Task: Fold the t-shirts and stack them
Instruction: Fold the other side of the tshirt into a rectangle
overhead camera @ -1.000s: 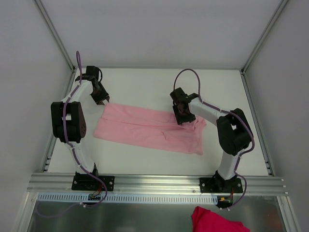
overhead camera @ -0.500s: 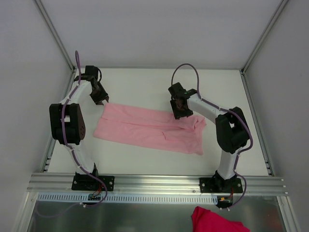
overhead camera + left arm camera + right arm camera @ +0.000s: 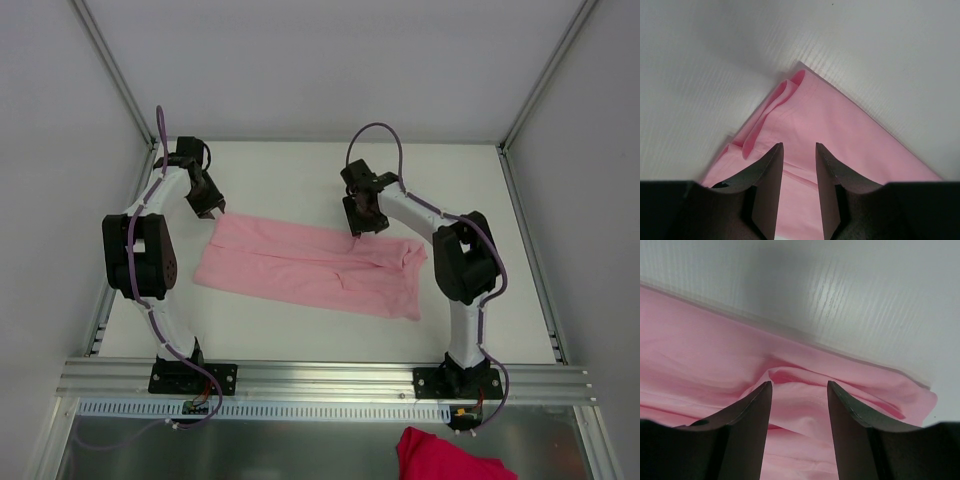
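Note:
A pale-pink t-shirt (image 3: 300,265) lies folded into a long strip across the white table, running from far left to near right. My left gripper (image 3: 213,208) hovers at the strip's far-left corner. In the left wrist view its jaws (image 3: 799,146) stand a little apart, with the flat t-shirt (image 3: 840,130) showing through the gap. My right gripper (image 3: 358,226) sits at the strip's far edge, right of the middle. Seen from the right wrist, its jaws (image 3: 799,383) are open above a raised wrinkle of the t-shirt (image 3: 700,350), and nothing is gripped.
A darker pink-red cloth (image 3: 450,458) lies below the aluminium rail (image 3: 320,378) at the near right. Bare white table (image 3: 290,170) lies beyond the shirt, and grey enclosure walls stand on the left, back and right.
My right gripper has moved back and to the left, from over the shirt's right part to its far edge. The left arm has hardly moved, and the shirt lies as before.

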